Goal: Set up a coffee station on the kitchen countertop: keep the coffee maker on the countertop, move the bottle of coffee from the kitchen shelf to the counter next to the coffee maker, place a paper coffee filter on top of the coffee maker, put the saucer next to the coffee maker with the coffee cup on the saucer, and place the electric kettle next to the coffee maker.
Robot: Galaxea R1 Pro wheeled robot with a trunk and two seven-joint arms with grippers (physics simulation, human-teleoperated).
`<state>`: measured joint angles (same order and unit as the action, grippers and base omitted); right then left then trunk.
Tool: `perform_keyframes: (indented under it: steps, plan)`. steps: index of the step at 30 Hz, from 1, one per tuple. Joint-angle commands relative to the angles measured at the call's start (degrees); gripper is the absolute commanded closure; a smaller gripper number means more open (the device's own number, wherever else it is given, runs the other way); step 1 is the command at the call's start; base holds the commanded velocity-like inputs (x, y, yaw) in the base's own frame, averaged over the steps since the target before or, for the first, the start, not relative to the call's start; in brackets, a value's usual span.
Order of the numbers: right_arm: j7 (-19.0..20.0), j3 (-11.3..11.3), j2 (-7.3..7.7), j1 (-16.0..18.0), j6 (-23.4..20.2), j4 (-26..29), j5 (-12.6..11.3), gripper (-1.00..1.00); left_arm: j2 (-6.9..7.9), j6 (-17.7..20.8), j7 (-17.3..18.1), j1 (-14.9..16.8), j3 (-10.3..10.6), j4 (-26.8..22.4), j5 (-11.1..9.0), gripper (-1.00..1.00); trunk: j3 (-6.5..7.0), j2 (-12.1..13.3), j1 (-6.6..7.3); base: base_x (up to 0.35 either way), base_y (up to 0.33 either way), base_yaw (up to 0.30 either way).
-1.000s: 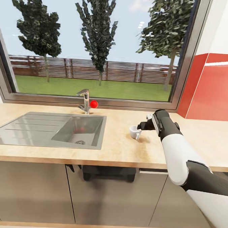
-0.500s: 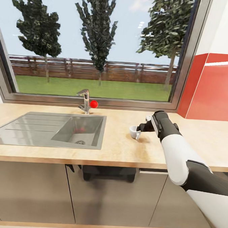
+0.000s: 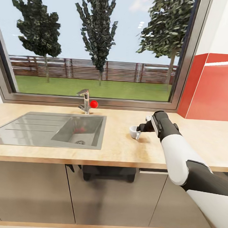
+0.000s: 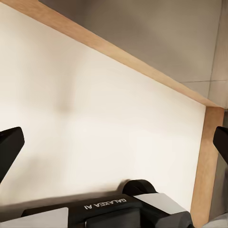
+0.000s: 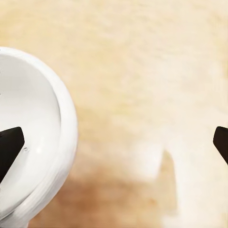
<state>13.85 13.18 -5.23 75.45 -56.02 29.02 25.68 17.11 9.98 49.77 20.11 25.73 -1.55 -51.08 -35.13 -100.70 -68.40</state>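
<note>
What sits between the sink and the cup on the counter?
Nothing: in the head view, bare counter runs from the sink to the cup, where the right gripper hangs, open, at the rim.

Steel sink (image 3: 32,131), faucet (image 3: 83,101), red ball (image 3: 93,104) below the window (image 3: 98,45).

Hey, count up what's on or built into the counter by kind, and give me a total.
Coffee cup: 1
Sink: 1
Faucet: 1
Red ball by the faucet: 1
Total: 4
</note>
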Motion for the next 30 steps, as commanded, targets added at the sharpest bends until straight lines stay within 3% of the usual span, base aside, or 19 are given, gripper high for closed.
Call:
perform_keyframes:
  steps: [1, 11, 12, 30]
  plan:
    - [0.43, 0.44, -0.07, 0.05, -0.15, 0.07, 0.60, -1.00, 0.03, 0.57, 0.15, 0.02, 0.37, -0.05, -0.61, -1.00, -0.06, -0.03, 0.01, 0.000, 0.000, 0.000]
    - [0.44, 0.44, -0.10, 0.05, -0.15, 0.00, 0.60, -1.00, 0.03, 0.57, 0.15, 0.02, 0.35, -0.05, -0.63, -1.00, -0.06, -0.03, 0.01, 0.000, 0.000, 0.000]
    - [0.43, 0.44, -0.10, 0.05, -0.15, 0.00, 0.60, 1.00, 0.03, 0.57, 0.15, 0.02, 0.35, -0.05, -0.62, -1.00, -0.06, -0.03, 0.01, 0.000, 0.000, 0.000]
    - [0.45, 0.44, -0.13, 0.05, -0.15, -0.02, 0.52, 1.00, 0.03, 0.57, 0.17, 0.02, 0.38, -0.06, -0.65, -1.00, -0.06, -0.03, 0.01, 0.000, 0.000, 0.000]
